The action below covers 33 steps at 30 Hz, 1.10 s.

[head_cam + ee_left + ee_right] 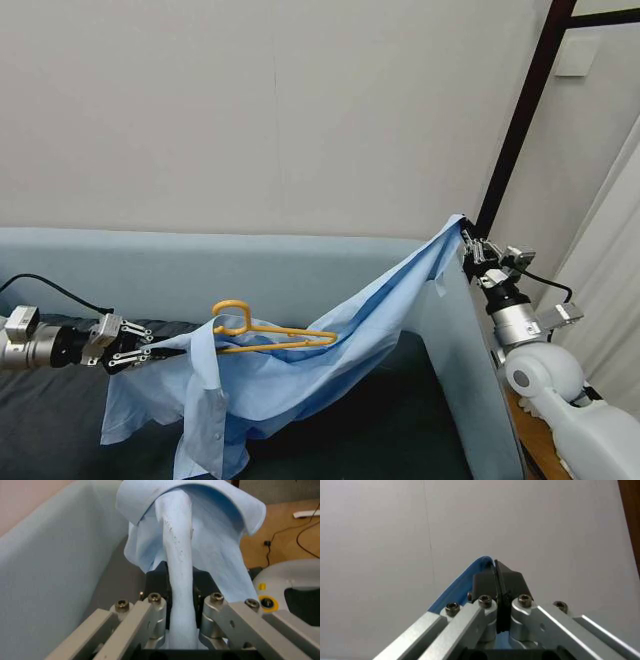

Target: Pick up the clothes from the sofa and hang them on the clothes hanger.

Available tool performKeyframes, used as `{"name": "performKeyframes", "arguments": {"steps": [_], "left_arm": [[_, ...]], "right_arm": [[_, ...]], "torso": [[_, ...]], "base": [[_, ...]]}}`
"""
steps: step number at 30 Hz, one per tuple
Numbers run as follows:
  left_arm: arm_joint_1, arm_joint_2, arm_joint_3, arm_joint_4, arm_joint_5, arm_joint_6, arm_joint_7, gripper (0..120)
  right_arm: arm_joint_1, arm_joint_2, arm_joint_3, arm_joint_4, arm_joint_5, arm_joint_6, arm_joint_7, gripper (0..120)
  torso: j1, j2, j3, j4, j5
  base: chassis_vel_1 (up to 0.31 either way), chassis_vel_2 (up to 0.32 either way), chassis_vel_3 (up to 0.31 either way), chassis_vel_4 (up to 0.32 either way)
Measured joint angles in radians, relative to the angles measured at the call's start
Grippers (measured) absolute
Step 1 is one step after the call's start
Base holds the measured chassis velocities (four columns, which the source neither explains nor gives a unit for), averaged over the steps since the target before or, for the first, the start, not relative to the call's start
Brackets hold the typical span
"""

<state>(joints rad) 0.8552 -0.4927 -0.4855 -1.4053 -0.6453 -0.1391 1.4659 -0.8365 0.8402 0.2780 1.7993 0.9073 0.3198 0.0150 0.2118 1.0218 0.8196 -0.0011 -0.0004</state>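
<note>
Both ends of the blue shirt (300, 372) are clamped: left gripper (165, 352) low, right gripper (468, 243) high, yellow hanger (280, 329) between.

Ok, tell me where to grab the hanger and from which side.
Grip the hanger by its hook, coming from above: the hook stands up clear of the shirt, while the bars lie against the cloth. Left gripper and right gripper both clamp the shirt.
</note>
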Motion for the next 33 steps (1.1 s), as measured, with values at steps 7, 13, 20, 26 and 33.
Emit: {"name": "performKeyframes", "arguments": {"steps": [7, 13, 20, 26, 33], "left_arm": [[-0.026, 0.000, 0.008, 0.014, 0.058, -0.012, -0.046, 7], [-0.038, -0.011, 0.011, 0.023, 0.061, -0.015, -0.130, 7], [-0.011, -0.047, 0.010, 0.015, 0.028, -0.020, -0.292, 7], [0.023, -0.067, 0.003, 0.001, -0.021, -0.013, -0.419, 7], [0.044, -0.064, 0.001, -0.064, -0.128, -0.051, -0.556, 7]], "right_arm": [[-0.006, -0.012, 0.037, 0.038, 0.034, 0.008, -0.008, 0], [-0.035, -0.025, 0.082, 0.113, 0.108, 0.058, -0.059, 0], [-0.089, -0.012, 0.085, 0.188, 0.165, 0.169, -0.198, 0], [-0.153, 0.019, 0.099, 0.216, 0.174, 0.236, -0.295, 0], [-0.254, 0.044, 0.057, 0.180, 0.113, 0.282, -0.454, 0]], "torso": [[0.000, 0.000, 0.000, -0.0001, -0.0001], [0.000, 0.000, 0.000, -0.0002, -0.0002], [0.000, 0.000, 0.000, -0.0002, -0.0006], [0.000, 0.000, 0.000, 0.0000, -0.0005], [0.000, 0.000, 0.000, -0.0002, 0.0000]], "base": [[0.000, 0.000, 0.000, 0.000], [0.000, 0.000, 0.000, 0.000], [0.000, 0.000, 0.000, 0.000], [0.000, 0.000, 0.000, 0.000], [0.000, 0.000, 0.000, 0.000]]}}
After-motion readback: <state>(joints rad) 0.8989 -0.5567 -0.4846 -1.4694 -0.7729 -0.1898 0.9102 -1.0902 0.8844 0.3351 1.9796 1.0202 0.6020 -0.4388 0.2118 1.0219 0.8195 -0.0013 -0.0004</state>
